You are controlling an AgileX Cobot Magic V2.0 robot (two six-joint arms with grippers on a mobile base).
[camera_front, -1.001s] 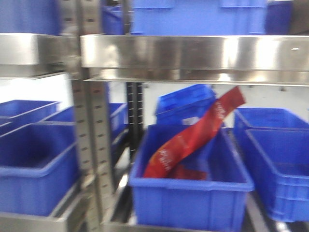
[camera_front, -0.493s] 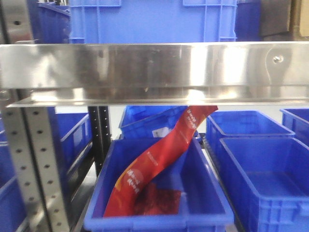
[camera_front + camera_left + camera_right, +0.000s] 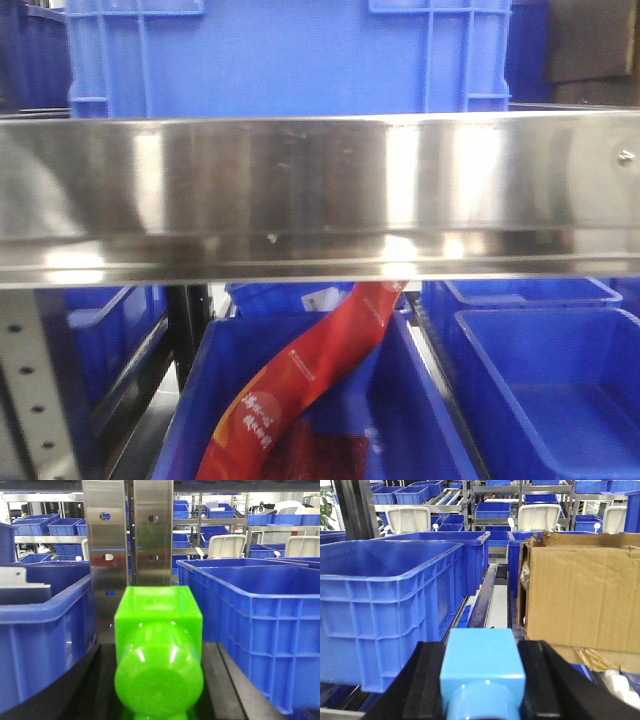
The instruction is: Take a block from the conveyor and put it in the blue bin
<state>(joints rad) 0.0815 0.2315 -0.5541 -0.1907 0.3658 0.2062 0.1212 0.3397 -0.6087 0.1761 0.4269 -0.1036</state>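
Overhead, front view: a brushed steel shelf rail runs across the whole frame, with a ribbed blue plastic crate standing on the shelf above it. Below the rail an open blue plastic tub holds a long red foil packet, which leans from lower left up to the right until it passes behind the rail. A second blue tub sits just beside it on the right.

Left wrist view: the left gripper is closed on a bright green plastic block, square at the far end and rounded near the camera. Black fingers flank it on both sides. Ahead stands a perforated steel upright. A large open blue plastic bin lies near right and another blue bin near left.

Right wrist view: the right gripper clamps a light blue square block, with its black fingers tight against both flanks. A deep blue plastic bin sits left of the block and a torn brown cardboard box sits right. Far back are more blue bins on racks and white chair backs.
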